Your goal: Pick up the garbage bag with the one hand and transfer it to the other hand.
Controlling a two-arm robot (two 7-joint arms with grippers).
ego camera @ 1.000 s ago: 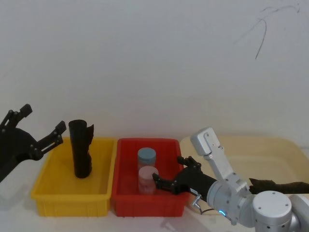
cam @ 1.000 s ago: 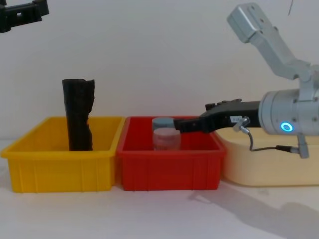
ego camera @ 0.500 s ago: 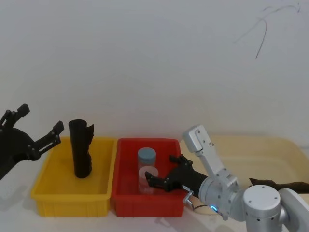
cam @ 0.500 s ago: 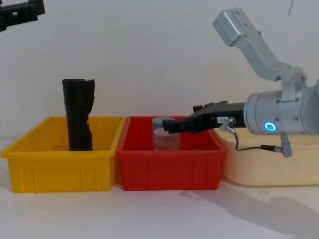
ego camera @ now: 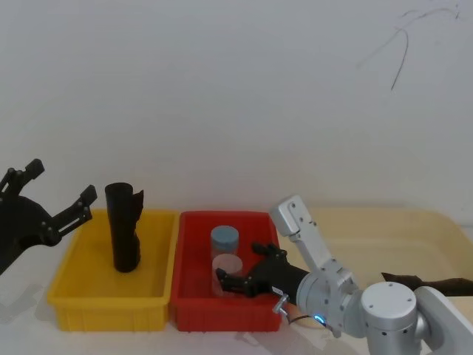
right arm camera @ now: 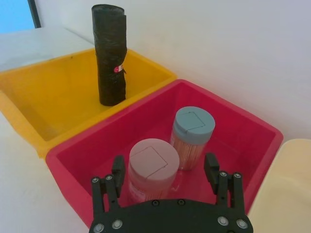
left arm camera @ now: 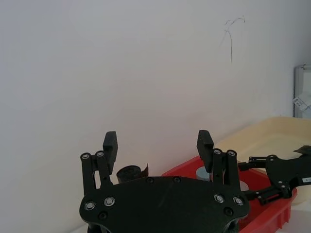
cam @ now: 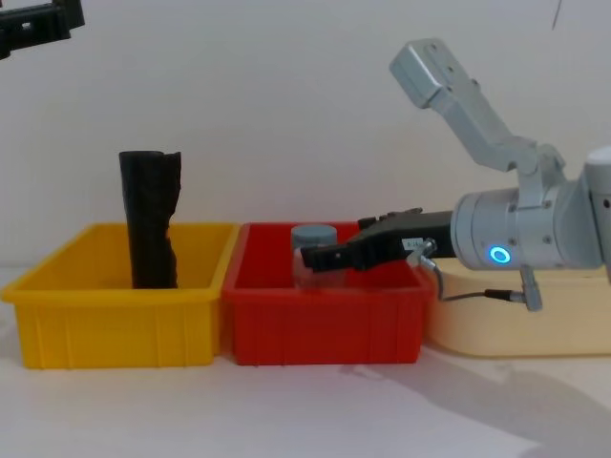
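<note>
The garbage bag (ego camera: 123, 228) stands upright in the yellow bin (ego camera: 72, 288), toward its back, clear of the walls on every side, with open air above it. It is a tall black roll of crinkly plastic with a loose flap at the top and a small red-orange mark on its side, too small to read. The left gripper (ego camera: 50, 208) hangs above the bin's left rim, jaws spread wide and empty, apart from the roll. In the adjoining red bin (ego camera: 191, 310) a pink-lidded jar (right arm camera: 151, 169) and a blue-lidded jar (right arm camera: 192, 134) stand close together. The right gripper (right arm camera: 164, 172) reaches low into that bin, fingers parted on either side of the pink jar, gripping nothing. A cream tub (cam: 535, 329) sits farther right.
</note>
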